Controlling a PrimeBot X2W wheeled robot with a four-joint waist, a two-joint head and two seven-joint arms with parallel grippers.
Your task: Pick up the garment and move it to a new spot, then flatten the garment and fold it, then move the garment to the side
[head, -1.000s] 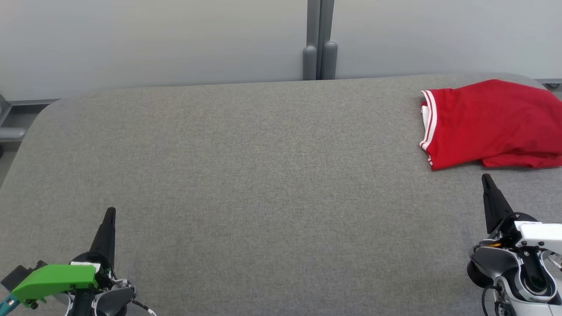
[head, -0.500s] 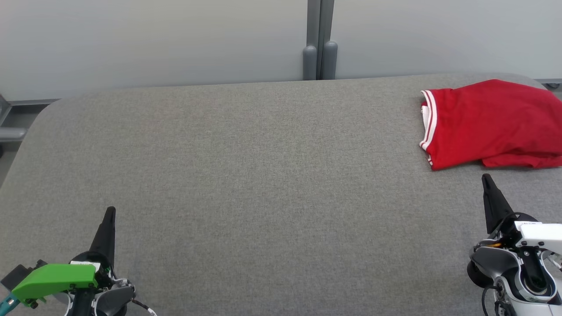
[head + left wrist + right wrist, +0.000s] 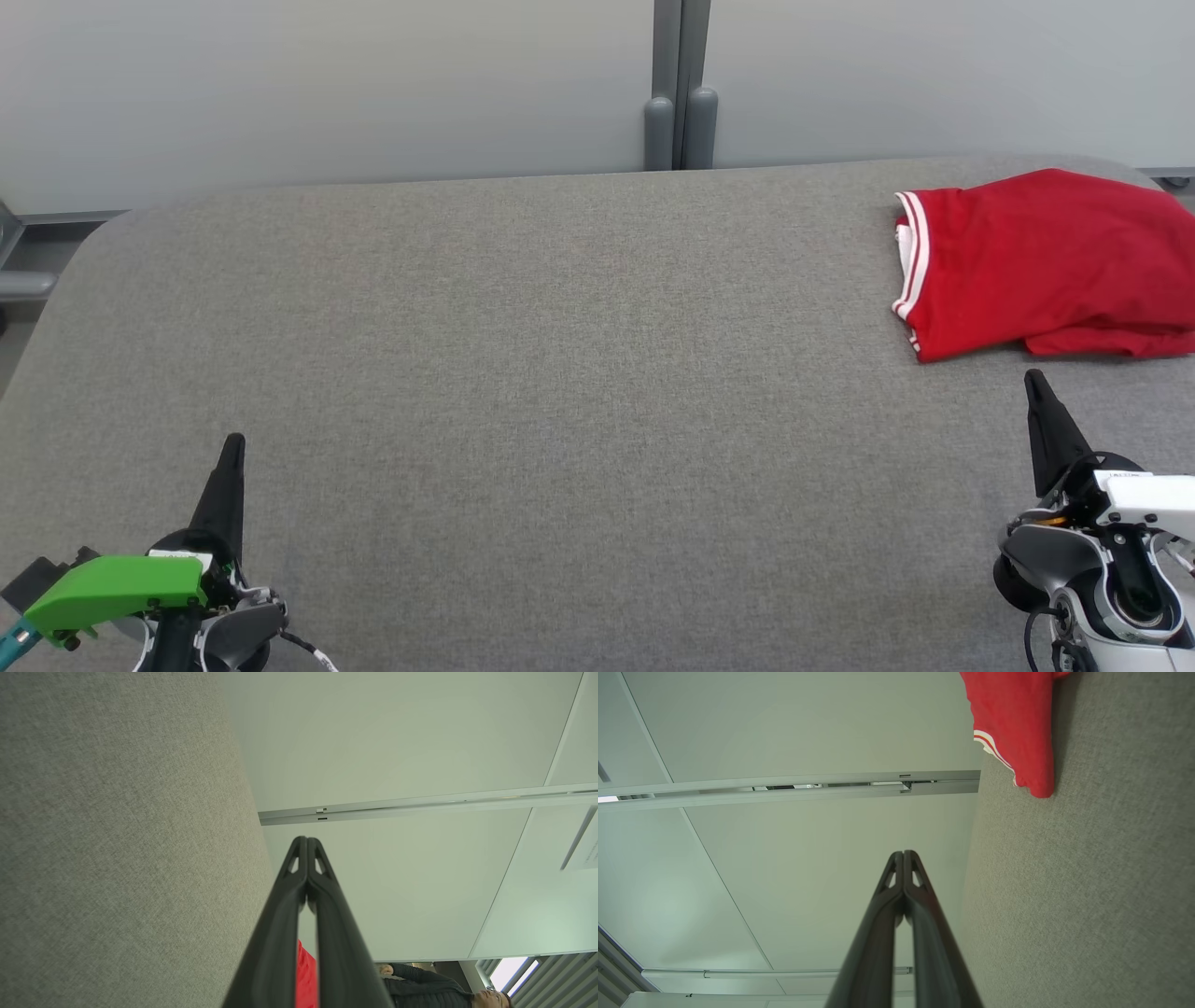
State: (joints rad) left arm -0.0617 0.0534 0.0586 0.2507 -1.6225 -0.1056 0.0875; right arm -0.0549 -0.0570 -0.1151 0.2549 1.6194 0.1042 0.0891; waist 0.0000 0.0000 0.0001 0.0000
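The garment (image 3: 1046, 261) is red with white-striped trim, lying folded at the far right of the grey table (image 3: 560, 373). It also shows as the garment (image 3: 1013, 723) at the top of the right wrist view and as a red sliver of garment (image 3: 306, 975) between the fingers in the left wrist view. My left gripper (image 3: 233, 443) is shut and empty near the front left of the table. My right gripper (image 3: 1033, 378) is shut and empty at the front right, its tip just short of the garment's near edge.
Pale wall panels (image 3: 327, 84) stand behind the table, with a grey post (image 3: 680, 103) at the middle of the far edge. A person in dark clothing (image 3: 430, 989) is at the bottom of the left wrist view.
The left gripper has crept slightly forward, up the head view. The right gripper and the garment are where they were.
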